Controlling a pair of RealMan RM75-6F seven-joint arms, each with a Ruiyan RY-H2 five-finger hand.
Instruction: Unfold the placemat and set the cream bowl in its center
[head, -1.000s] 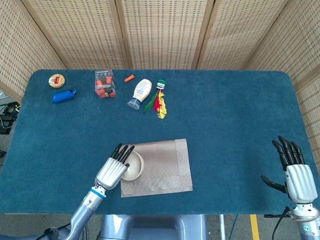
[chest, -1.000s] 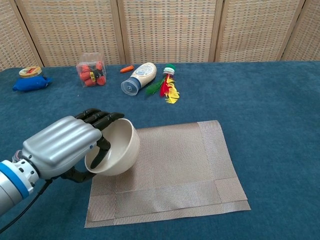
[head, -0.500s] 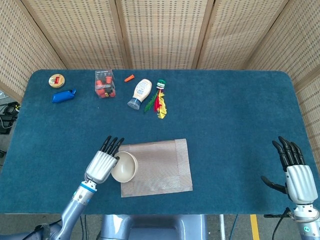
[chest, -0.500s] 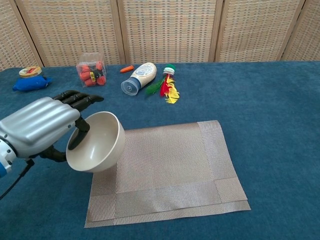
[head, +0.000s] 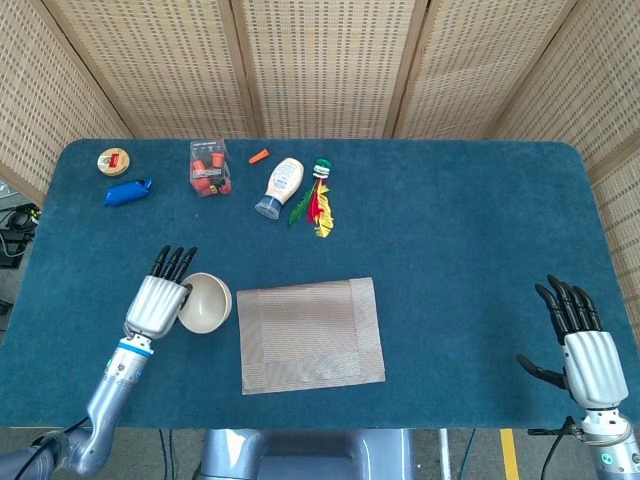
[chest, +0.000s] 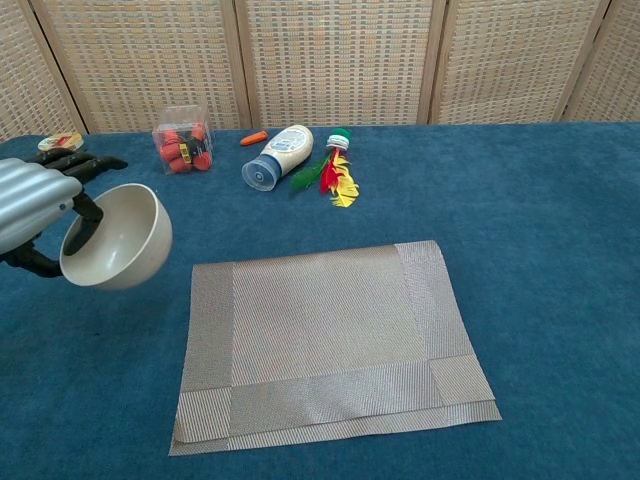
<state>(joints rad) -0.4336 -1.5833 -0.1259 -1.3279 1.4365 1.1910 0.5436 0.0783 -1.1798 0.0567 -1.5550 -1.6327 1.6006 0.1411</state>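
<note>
My left hand (head: 155, 300) (chest: 30, 205) holds the cream bowl (head: 205, 303) (chest: 115, 238) by its rim, tilted on its side and lifted above the blue cloth, just left of the placemat. The beige woven placemat (head: 311, 335) (chest: 330, 340) lies flat near the table's front edge; a doubled layer shows along its front. My right hand (head: 578, 345) hovers far right near the front edge, fingers spread, holding nothing; the chest view does not show it.
Along the back of the blue table (head: 460, 220) lie a yellow tin (head: 114, 161), a blue object (head: 127, 192), a clear box of red pieces (head: 208, 167), a small orange piece (head: 259, 155), a lying sauce bottle (head: 281, 186) and a feathered shuttlecock (head: 318, 195).
My left hand has carried the bowl leftwards off the placemat's left part and past its edge. The placemat now lies uncovered. The right hand has barely moved.
</note>
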